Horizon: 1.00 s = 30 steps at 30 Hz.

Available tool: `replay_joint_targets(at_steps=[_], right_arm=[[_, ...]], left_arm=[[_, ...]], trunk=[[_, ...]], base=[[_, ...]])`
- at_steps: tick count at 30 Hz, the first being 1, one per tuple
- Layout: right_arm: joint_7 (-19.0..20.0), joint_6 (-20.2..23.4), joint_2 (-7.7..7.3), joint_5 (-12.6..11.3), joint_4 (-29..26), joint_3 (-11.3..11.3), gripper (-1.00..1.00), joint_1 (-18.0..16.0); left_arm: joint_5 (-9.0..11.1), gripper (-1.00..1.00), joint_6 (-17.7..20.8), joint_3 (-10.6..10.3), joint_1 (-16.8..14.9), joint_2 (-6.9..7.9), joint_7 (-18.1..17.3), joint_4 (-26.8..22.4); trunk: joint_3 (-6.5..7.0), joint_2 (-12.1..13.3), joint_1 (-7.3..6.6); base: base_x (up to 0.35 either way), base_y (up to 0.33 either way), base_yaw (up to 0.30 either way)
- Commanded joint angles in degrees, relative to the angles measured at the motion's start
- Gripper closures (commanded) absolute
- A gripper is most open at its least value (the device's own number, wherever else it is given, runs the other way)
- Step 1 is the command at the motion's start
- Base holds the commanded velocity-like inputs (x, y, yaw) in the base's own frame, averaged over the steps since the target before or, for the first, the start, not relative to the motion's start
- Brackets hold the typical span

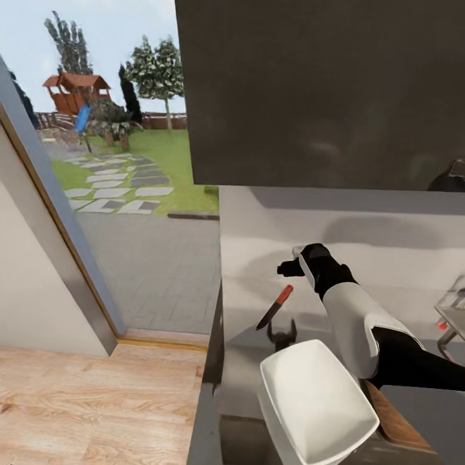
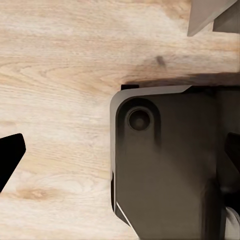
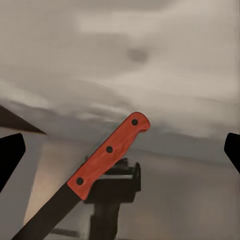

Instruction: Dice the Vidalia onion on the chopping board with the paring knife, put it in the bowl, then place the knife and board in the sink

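Head view takes in a kitchen corner: a pale plank floor (image 1: 97, 400) runs to a wide opening onto grey paving, lawn and trees. A big matte dark cabinet (image 1: 316, 90) hangs above a plain white wall (image 1: 361, 226). Below it lies the grey brushed-metal worktop (image 1: 239, 368), its end nearest the opening. At the far right edge of the view a bit of the steel sink (image 1: 454, 315) shows.

On the worktop sits the glossy white bowl (image 1: 316, 400), squarish with rounded corners and sloping sides. Just to its right lies the brown grained chopping board (image 1: 397, 423), its left side and far part covered by the bowl and by the white-and-black right arm (image 1: 355, 323).

The right tool (image 1: 289, 268) is raised in front of the wall, above the worktop's far end. From the right wrist view, this tool (image 3: 120, 155) has its black fingertips (image 3: 10, 160) spread wide, released and gripping nothing. The knife (image 1: 274, 309) is just below it, tilted, red-orange riveted handle up and dark blade pointing down; what holds it up cannot be told. Behind the knife stands a small dark forked fitting (image 1: 282, 332).

The left tool (image 2: 120, 155) hangs spread apart and empty above the plank floor and a dark grey part of the robot's base (image 2: 170, 175).
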Motion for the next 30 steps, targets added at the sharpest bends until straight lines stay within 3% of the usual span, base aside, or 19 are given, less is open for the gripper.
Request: replay_joint_targets(at_steps=[1,30], right_arm=[[0.5,0.2,0.02,0.6,-0.1,-0.4,-1.00,0.0],[0.5,0.2,-0.36,0.6,-0.1,-0.3,-1.00,0.0]], left_arm=[[0.0,-1.00,-0.1,0.0,0.0,0.01,0.0,-0.1],[0.0,-1.00,-0.1,-0.1,0.0,0.01,0.0,-0.1]], trunk=[[-0.20,-0.1,0.03],[-0.84,-0.1,0.03]], base=[[0.019,-0.019,0.000],[0.002,-0.002,0.000]])
